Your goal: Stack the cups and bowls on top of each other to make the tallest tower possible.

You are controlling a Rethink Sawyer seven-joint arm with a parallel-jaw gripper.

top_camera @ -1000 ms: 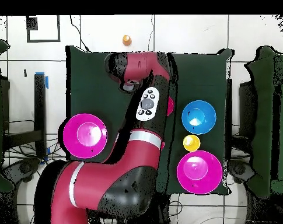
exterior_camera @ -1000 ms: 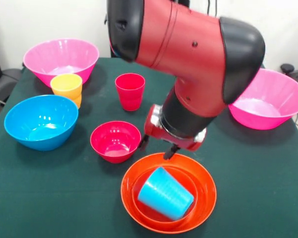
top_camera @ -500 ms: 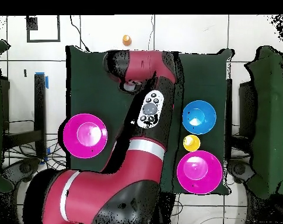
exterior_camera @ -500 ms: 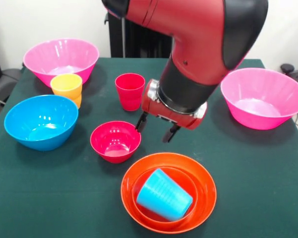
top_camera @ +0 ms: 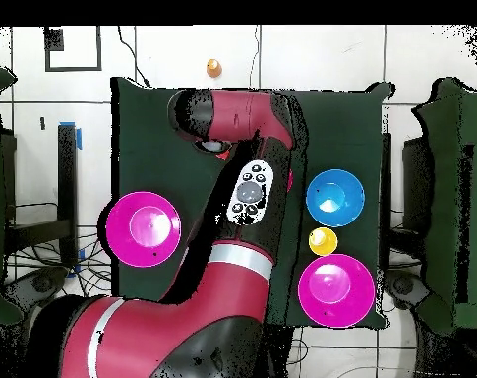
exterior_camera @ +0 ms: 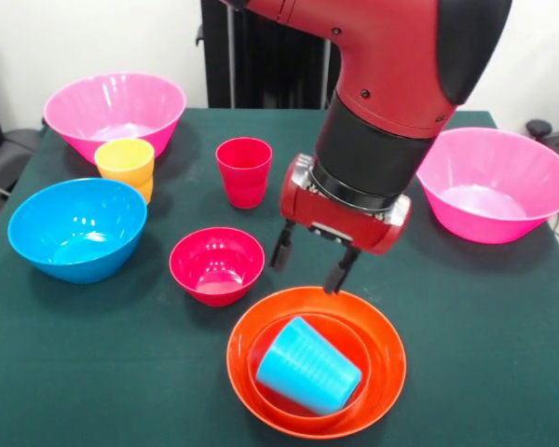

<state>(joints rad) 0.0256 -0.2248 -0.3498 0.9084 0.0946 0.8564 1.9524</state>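
My gripper (exterior_camera: 309, 267) hangs open and empty just above the far rim of the wide orange bowl (exterior_camera: 391, 368). A smaller orange bowl (exterior_camera: 352, 328) is nested inside that bowl, and the blue cup (exterior_camera: 309, 365) lies on its side in it. Left of the gripper sits the crimson bowl (exterior_camera: 216, 264), with the red cup (exterior_camera: 244, 170) upright behind it. The yellow cup (exterior_camera: 125, 158) sits on the table beside the blue bowl (exterior_camera: 76, 228). Pink bowls stand at the far left (exterior_camera: 115, 110) and at the right (exterior_camera: 496, 182). In the overhead view the arm hides the gripper.
The overhead view shows the two pink bowls (top_camera: 144, 227) (top_camera: 334, 288), the blue bowl (top_camera: 334, 197) and the yellow cup (top_camera: 323, 240) on the green table (top_camera: 153, 138). The bulky red arm (top_camera: 244, 187) covers the table's middle.
The gripper rose off the orange bowl's rim, then moved a little to the right over it, staying open. The cups and bowls have not moved.
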